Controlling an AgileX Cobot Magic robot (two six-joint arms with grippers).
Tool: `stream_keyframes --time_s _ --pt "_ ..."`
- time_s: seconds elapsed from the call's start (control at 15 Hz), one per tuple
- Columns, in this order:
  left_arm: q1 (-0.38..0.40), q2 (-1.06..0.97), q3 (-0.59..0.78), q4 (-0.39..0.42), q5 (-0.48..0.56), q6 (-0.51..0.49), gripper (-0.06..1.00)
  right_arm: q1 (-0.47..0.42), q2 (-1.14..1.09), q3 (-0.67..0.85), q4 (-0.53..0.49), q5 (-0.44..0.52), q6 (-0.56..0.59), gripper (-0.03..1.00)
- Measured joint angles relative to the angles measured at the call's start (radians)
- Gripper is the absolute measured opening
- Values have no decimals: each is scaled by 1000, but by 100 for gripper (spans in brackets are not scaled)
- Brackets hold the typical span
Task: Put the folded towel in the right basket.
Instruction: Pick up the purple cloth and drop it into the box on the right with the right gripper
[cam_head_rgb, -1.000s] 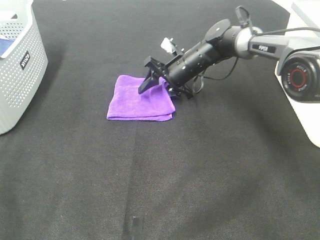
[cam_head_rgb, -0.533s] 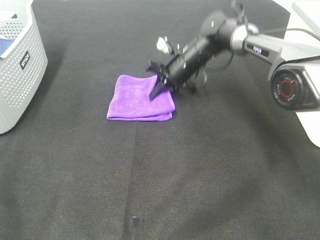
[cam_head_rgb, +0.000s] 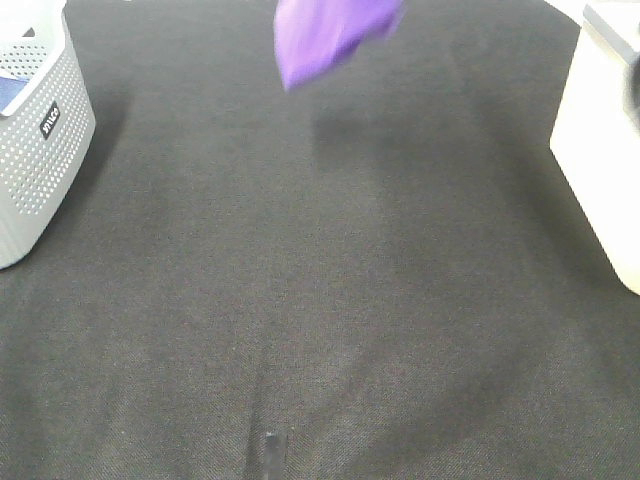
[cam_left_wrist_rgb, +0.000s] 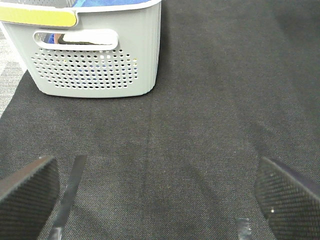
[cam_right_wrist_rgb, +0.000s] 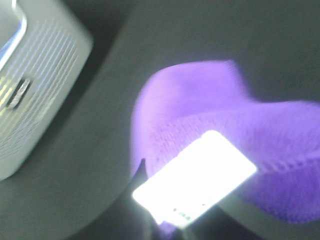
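The purple folded towel (cam_head_rgb: 330, 35) hangs in the air at the top edge of the exterior view, blurred, well above the black mat. Only its shadow (cam_head_rgb: 350, 135) lies on the mat. The right arm is out of that view. In the right wrist view the towel (cam_right_wrist_rgb: 210, 125) fills the picture close up, with a bright white tag (cam_right_wrist_rgb: 195, 180) in front; my right gripper's fingers are hidden by it and the blur. The right basket (cam_head_rgb: 600, 170), white, stands at the right edge. My left gripper (cam_left_wrist_rgb: 160, 200) is open and empty high over the mat.
A grey perforated basket (cam_head_rgb: 40, 130) stands at the left edge and shows ahead of the left gripper (cam_left_wrist_rgb: 95, 55). A pale slotted basket (cam_right_wrist_rgb: 35, 90) shows in the right wrist view. A small dark strip (cam_head_rgb: 271, 450) lies at the mat's front.
The right gripper has lifted the towel off the mat and swung it up and back, to the top edge of the exterior view. The spot where the towel lay is now bare.
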Motion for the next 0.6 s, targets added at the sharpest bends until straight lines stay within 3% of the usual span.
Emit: stream_keyframes --time_s 0.2,0.27,0.6 --pt "0 0 0 0 0 0 99 -18 -186 8 -290 2 -29 5" --pt "0 0 0 0 0 0 99 -85 -266 67 -344 2 -33 5" --pt "0 0 0 0 0 0 99 -475 -392 397 -182 11 -43 5"
